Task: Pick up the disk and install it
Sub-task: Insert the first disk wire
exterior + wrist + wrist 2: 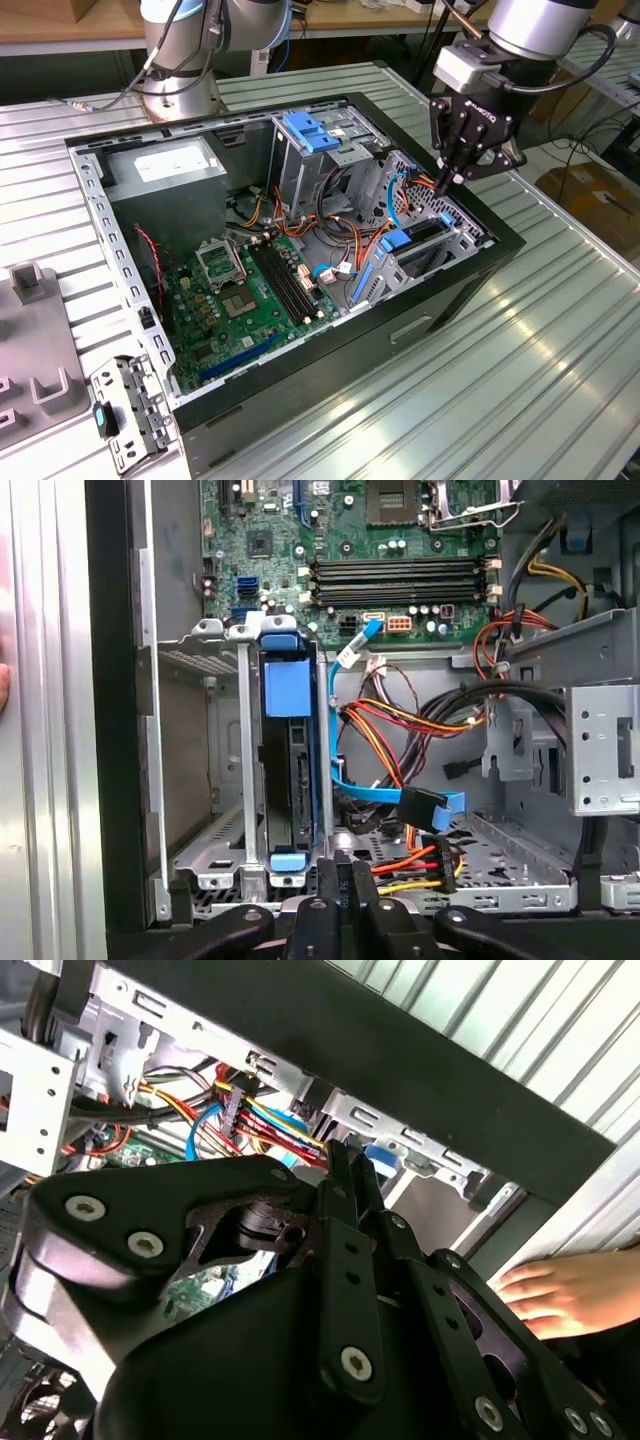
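Disk [290, 770] sits edge-up in its bay just below my gripper [345, 880], whose fingers are nearly closed; I'd press squarely on its rail end.

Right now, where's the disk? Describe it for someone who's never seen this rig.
Find the open computer case on the ribbed table. At its corner beneath the gripper stands a grey metal bay. The disk sits edge-on inside, marked by blue plastic rails; the neighbouring slot is empty.
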